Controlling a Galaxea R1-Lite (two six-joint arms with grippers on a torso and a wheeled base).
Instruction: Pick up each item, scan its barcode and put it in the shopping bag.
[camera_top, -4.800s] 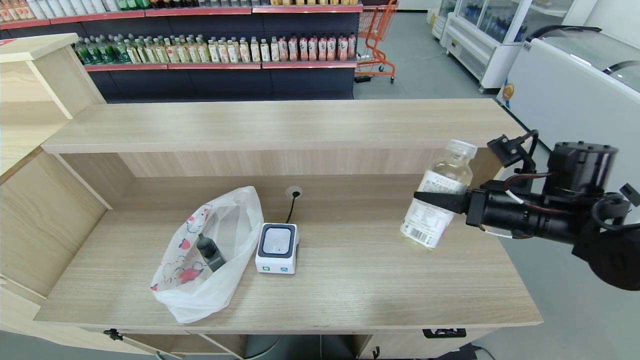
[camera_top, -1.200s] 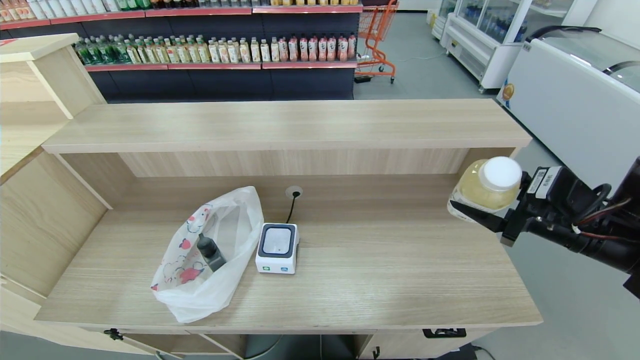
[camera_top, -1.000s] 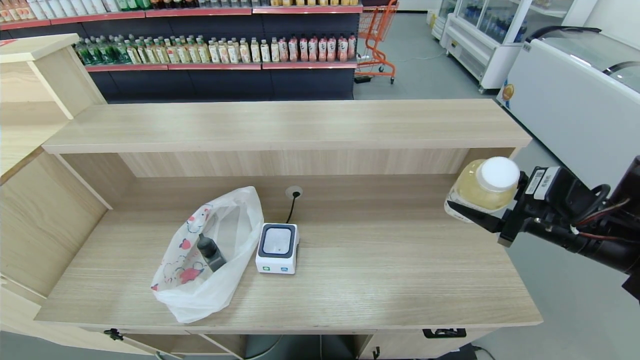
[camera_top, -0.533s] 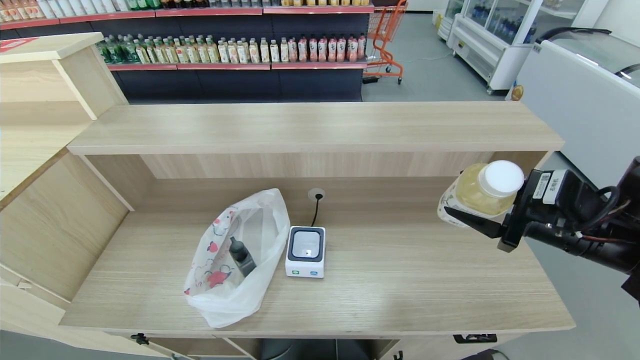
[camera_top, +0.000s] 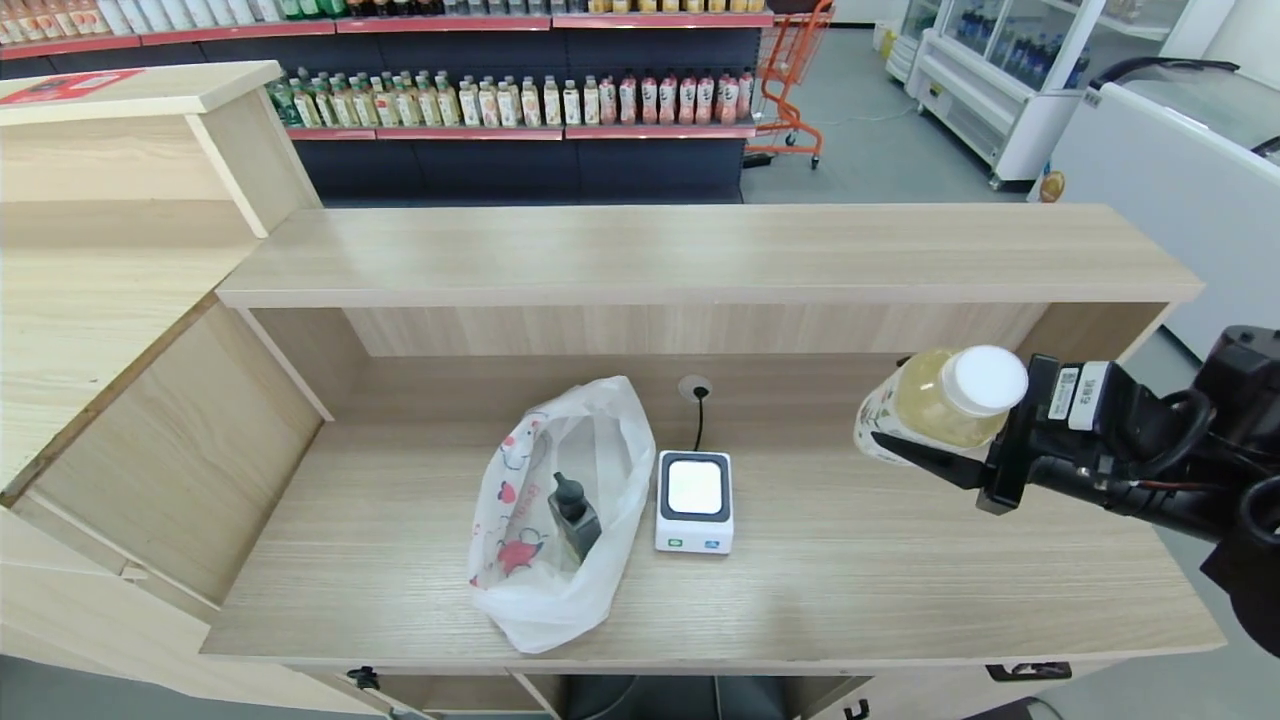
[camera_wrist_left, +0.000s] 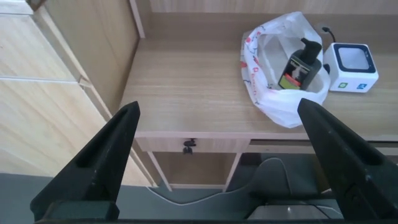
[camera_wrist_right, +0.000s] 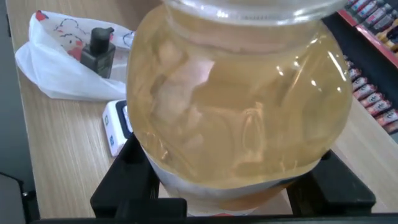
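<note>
The right end effector is clenched on a bottle, which is held in the air over the right end of the surface, well apart from the scanner. In the right wrist view the dark fingers are seen pressed on either side of the bottle, low on its body. The bottle is of clear plastic, filled with a pale yellow liquid and closed by a white cap. It is tilted, with the cap turned toward the robot. A white label with small coloured marks is wrapped round its lower part; its print cannot be made out.

The left end effector is released, its two fingers spread wide, and is held in front of the left part of the surface, apart from everything on it.

One shopping bag of thin white plastic with red cartoon prints lies open on the surface, just beside the scanner. One dark pump bottle lies inside it, with a small red and green label visible in the left wrist view.

One scanner is counted: a white box with a dark-framed, lit window and two small marks, green and blue, on its front. A black cable is led from it into a hole at the back of the surface.
</note>
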